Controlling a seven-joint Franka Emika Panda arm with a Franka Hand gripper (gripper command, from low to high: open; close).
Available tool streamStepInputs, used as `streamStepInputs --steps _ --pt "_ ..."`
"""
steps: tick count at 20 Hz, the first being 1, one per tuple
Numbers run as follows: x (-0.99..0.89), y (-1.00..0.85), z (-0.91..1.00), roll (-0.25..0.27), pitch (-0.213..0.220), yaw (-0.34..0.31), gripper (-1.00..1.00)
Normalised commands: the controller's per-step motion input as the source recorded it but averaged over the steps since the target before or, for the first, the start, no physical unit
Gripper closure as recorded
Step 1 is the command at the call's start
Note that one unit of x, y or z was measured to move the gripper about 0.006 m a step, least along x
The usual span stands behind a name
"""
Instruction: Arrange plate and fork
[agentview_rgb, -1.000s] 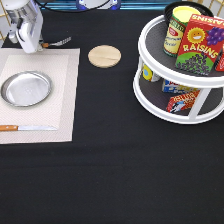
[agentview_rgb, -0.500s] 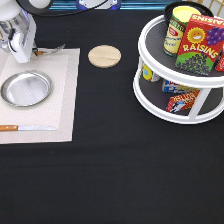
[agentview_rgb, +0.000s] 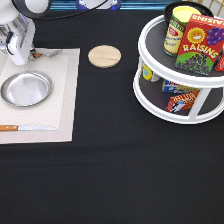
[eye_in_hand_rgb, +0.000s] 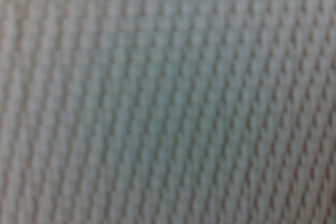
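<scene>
While we compare this moment with the two earlier exterior pictures, these are our readings, gripper first and then outward.

Gripper: the gripper (agentview_rgb: 20, 56) has come down at the upper left of the exterior view and now sits low on the back strip of the placemat (agentview_rgb: 62, 100); half a second ago it stood a little higher and further right.

Grip: we cannot tell how far it is open, but it most likely has hold of the fork's handle (the white hand hides its own tips).

Wrist view: nothing but close woven cloth, which we judge to be the placemat right under the hand.

Fork: the fork (agentview_rgb: 47, 53) is held low over the mat by the gripper, on its right in the exterior view, tines pointing right; the handle end runs in under the hand.

Plate: the plate (agentview_rgb: 26, 89) rests on the mat just below the gripper, unmoved across all three pictures.

Knife: the knife (agentview_rgb: 27, 128) lies along the mat's lower edge, also unmoved.

Farther out: a wooden coaster (agentview_rgb: 104, 55) on the black table (agentview_rgb: 115, 175), and a two-tier white rack (agentview_rgb: 180, 75) of groceries at the right.

Meaning: the descent puts the work on the fork, with the plate apparently settled.
</scene>
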Motion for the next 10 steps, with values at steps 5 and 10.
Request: streamStepInputs --steps 5,10 --pt "0.12 0.06 -0.01 -0.047 0.043 0.009 -1.0" --pt "0.07 0.0 0.05 -0.024 0.031 0.105 -1.0"
